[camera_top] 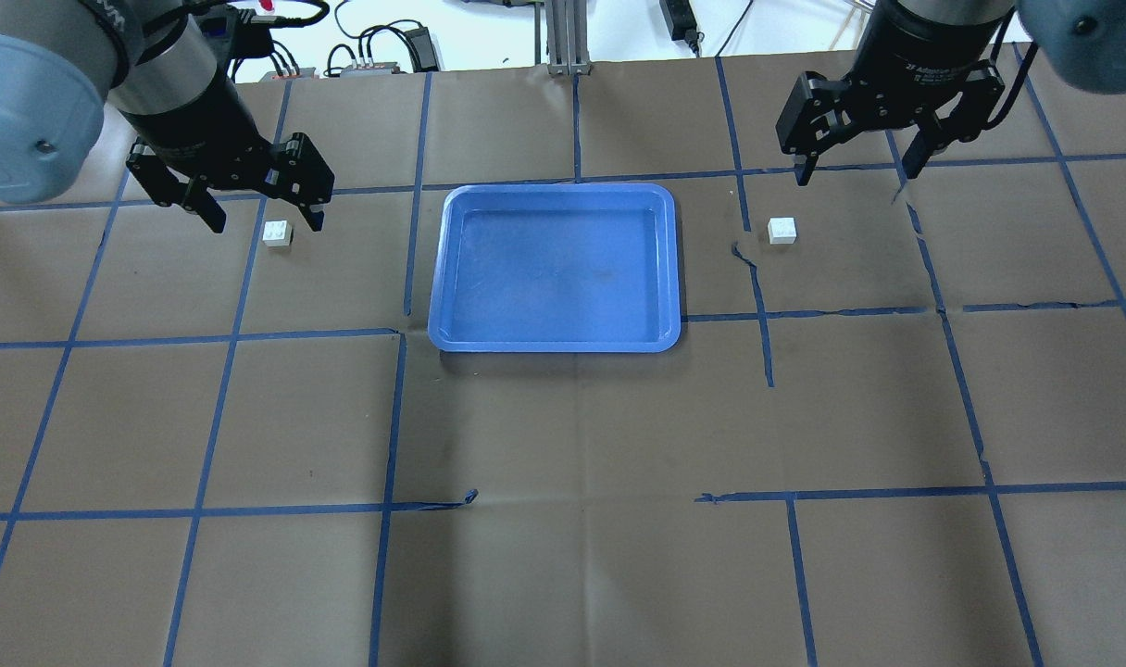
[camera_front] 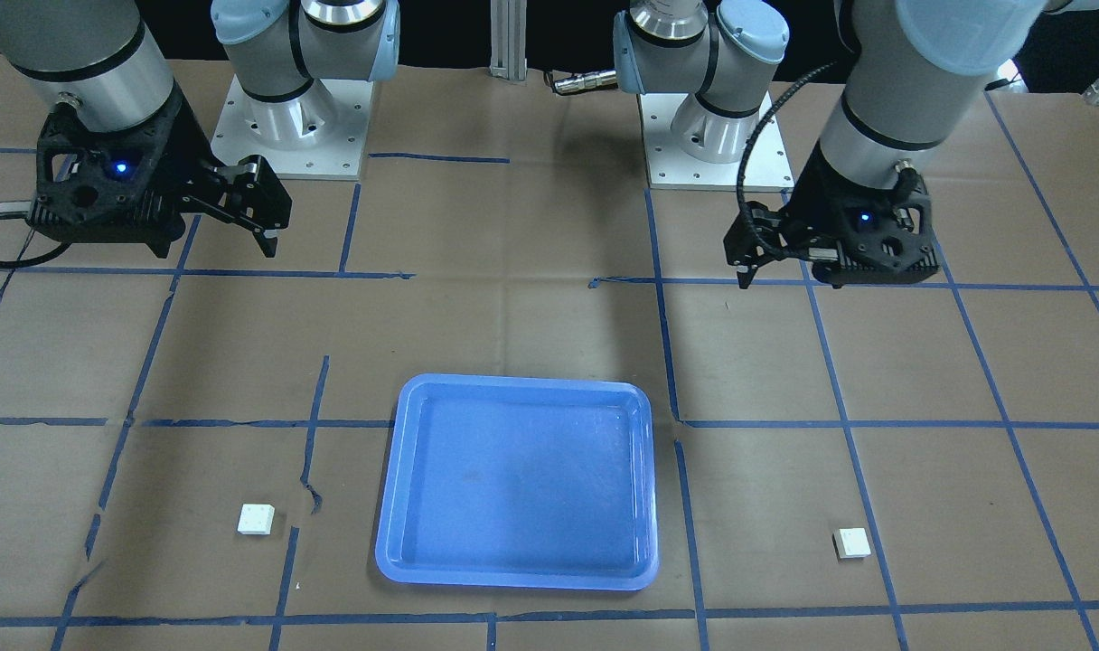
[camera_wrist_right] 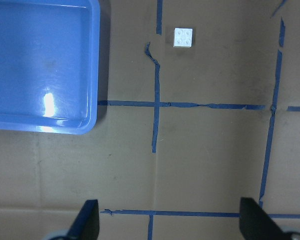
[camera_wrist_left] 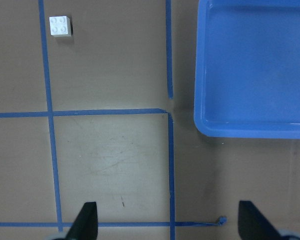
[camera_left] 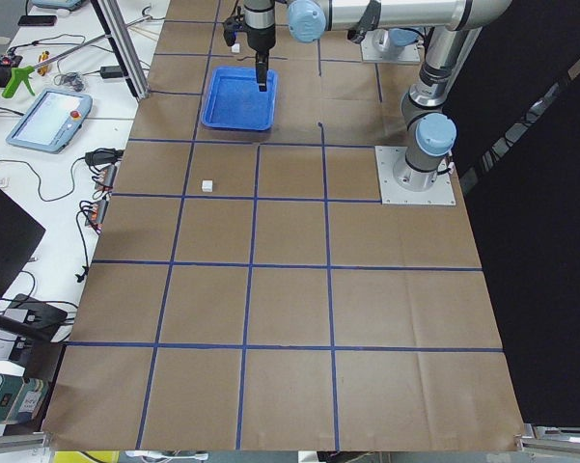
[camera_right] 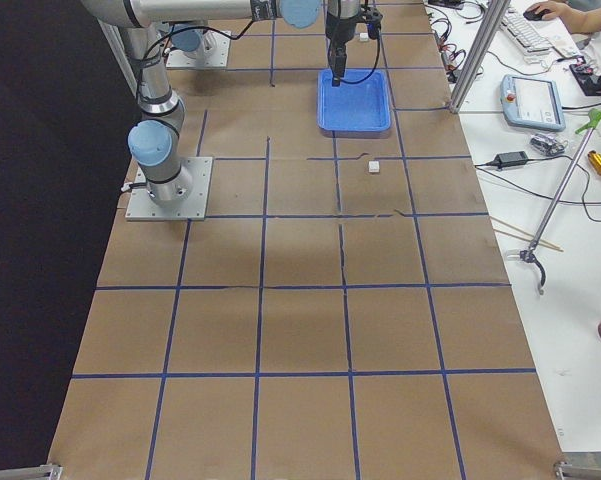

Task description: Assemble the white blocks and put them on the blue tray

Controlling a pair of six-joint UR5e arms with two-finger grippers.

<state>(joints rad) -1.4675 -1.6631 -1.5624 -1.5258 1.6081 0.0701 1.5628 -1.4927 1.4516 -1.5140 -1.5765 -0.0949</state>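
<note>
The white blocks, two tiny square plastic toy bricks with four studs apiece, lie studs-up on the brown paper-covered bench (camera_front: 531, 316). The left white block (camera_front: 851, 542) and the right white block (camera_front: 255, 519) are well apart, one on each side of the empty, shallow, glossy blue plastic tray (camera_front: 513, 575). They look light, rigid and smooth, so likely to skid if nudged. The best hold is probably across two opposite flat walls, leaving the studs free for mating.

Further back, the left gripper (camera_wrist_left: 167, 206) and the right gripper (camera_top: 857, 172) hang above the bench with their jaws spread and nothing between them. How high they hang is hard to judge. The blocks' undersides are hidden, and each wrist view cuts off the tray.
</note>
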